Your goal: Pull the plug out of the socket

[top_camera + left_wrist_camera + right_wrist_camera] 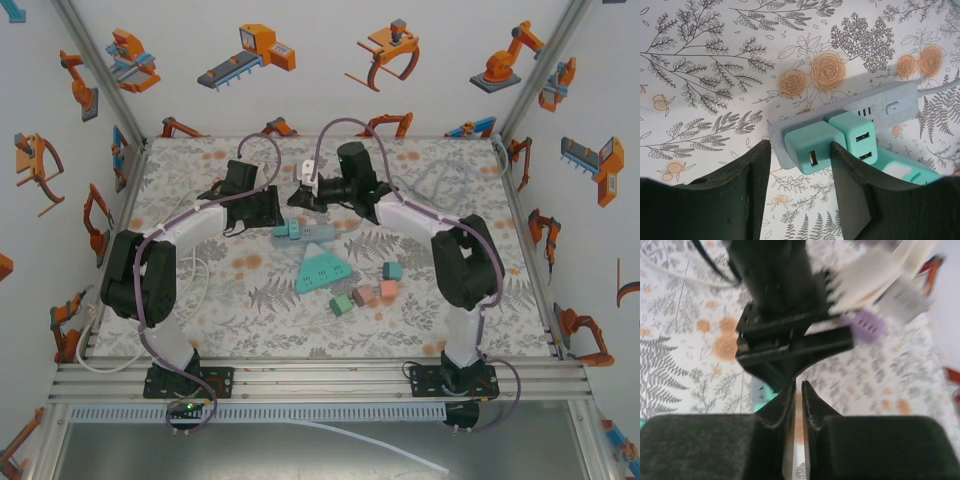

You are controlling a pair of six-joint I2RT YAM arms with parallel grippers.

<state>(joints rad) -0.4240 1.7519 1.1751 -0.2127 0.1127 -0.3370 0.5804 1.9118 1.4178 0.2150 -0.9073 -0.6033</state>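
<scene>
Plug [812,150] points up from socket strip [890,100], which lies parallel to the table's [200,300] far edge. Left gripper [800,147] straddles it with jaws apart; right gripper [799,387] is pinched together, empty.

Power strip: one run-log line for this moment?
left tool: open, astride end teal plug | plug: seated in power strip | right tool: shut

Pale socket strip [880,102] flat, teal plug [810,150] seated, second plug [857,132] alongside

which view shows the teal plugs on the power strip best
Left wrist: the teal plugs sit close and sharp in the power strip, USB ports visible. Top external shows them tiny; right wrist gives a blurred teal patch.
</scene>
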